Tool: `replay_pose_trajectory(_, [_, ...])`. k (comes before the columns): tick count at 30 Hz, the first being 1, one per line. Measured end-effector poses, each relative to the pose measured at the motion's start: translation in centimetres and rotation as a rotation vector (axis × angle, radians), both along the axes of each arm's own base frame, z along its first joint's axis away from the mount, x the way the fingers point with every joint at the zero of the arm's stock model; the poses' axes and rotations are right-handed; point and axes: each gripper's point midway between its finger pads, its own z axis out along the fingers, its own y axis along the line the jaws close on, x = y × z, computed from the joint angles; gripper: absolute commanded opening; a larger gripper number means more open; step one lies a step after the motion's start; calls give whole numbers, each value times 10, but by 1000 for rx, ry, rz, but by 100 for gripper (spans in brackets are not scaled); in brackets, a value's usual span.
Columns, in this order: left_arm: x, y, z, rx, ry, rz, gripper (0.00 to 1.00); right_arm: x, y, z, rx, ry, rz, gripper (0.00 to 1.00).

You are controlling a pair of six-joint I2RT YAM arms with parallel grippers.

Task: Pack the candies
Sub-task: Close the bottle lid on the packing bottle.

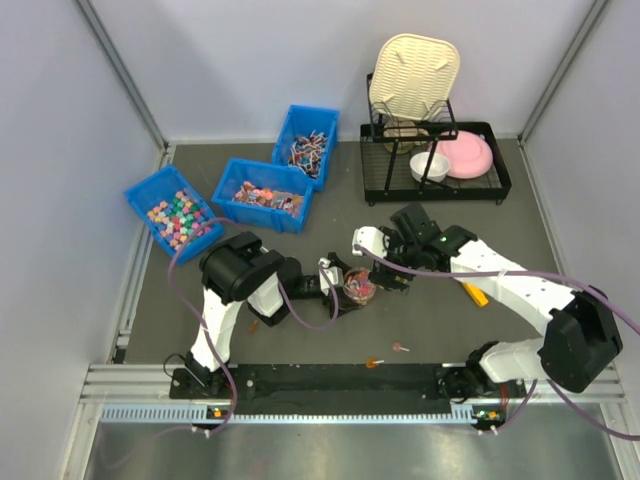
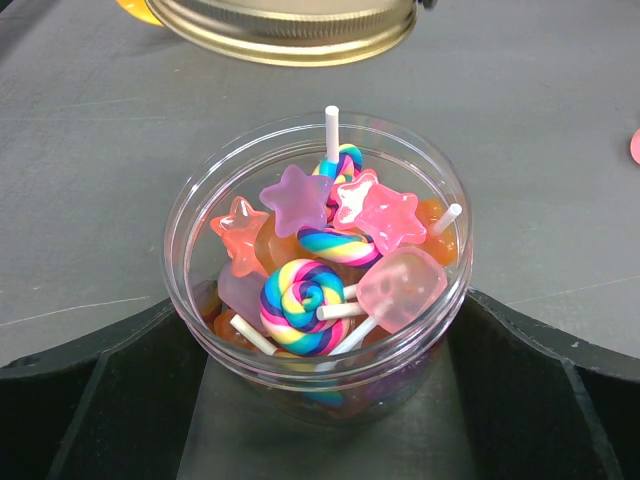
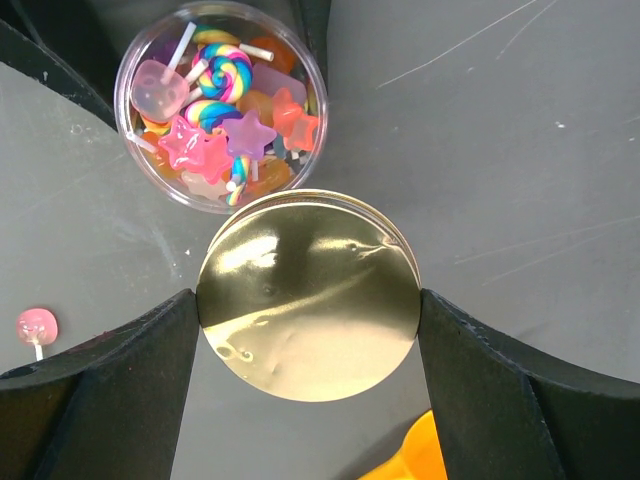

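Note:
A clear plastic jar (image 2: 200,300) is filled with candies (image 2: 300,300): small pink and orange stars, rainbow swirls and a pink square, on white sticks. My left gripper (image 2: 325,380) is open around the jar, one finger on each side; the jar also shows in the top view (image 1: 360,288). My right gripper (image 3: 308,330) is shut on a round gold lid (image 3: 308,295), held just beside the jar (image 3: 220,105), overlapping its near rim. The lid shows at the top of the left wrist view (image 2: 285,25). More candies fill the middle blue bin (image 1: 262,194).
Blue bins with pastel cubes (image 1: 175,217) and blue-red stick sweets (image 1: 308,148) stand at the back left. A black dish rack (image 1: 435,165) holds plates and a bowl. A yellow scoop (image 1: 475,293) lies right of the jar. Loose sweets (image 1: 400,348) lie near the front edge.

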Motion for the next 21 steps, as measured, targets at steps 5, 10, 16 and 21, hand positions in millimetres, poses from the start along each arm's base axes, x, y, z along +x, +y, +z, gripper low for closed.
replay_pose_trajectory(5, [0, 0, 0, 0, 0, 0, 99, 0, 0, -5, -10, 15, 1, 75])
replay_pose_trajectory(10, [0, 0, 0, 0, 0, 0, 99, -1, 1, -7, -10, 23, 4, 75])
replay_pose_trajectory(16, [0, 0, 0, 0, 0, 0, 99, -1, 1, -18, -30, 53, 4, 75])
replay_pose_trajectory(21, [0, 0, 0, 0, 1, 0, 99, -3, 3, -21, -31, 64, 12, 75])
